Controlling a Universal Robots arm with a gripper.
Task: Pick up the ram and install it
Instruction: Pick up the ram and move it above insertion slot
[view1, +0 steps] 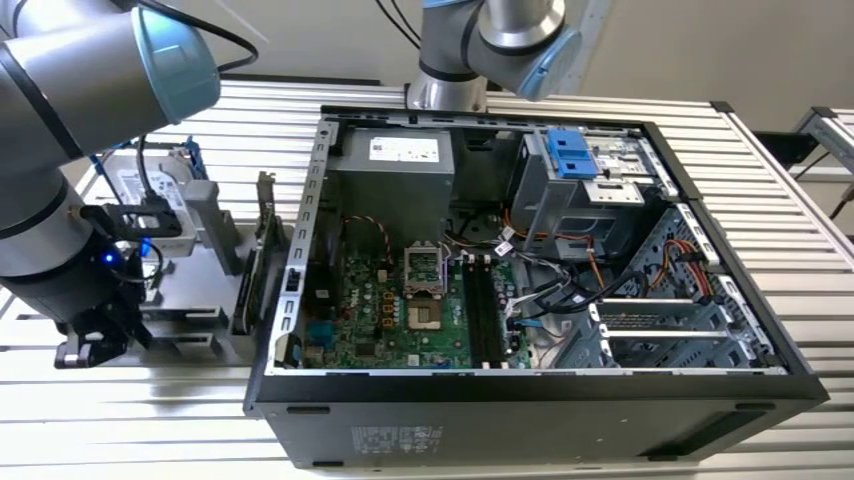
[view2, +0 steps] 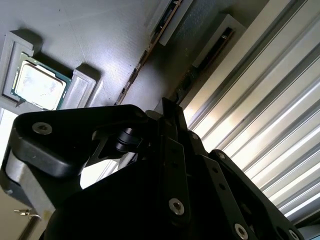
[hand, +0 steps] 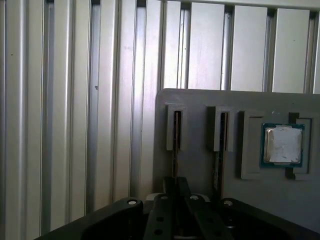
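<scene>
Standing ram (hand: 176, 145) in tray (hand: 200, 102) slot, processor (hand: 282, 145) recessed, hand (hand: 175, 184) near

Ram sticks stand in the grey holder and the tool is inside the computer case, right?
No: the exterior view shows the tool outside the computer case, at the grey holder. The ram sticks do stand in that holder.
</scene>
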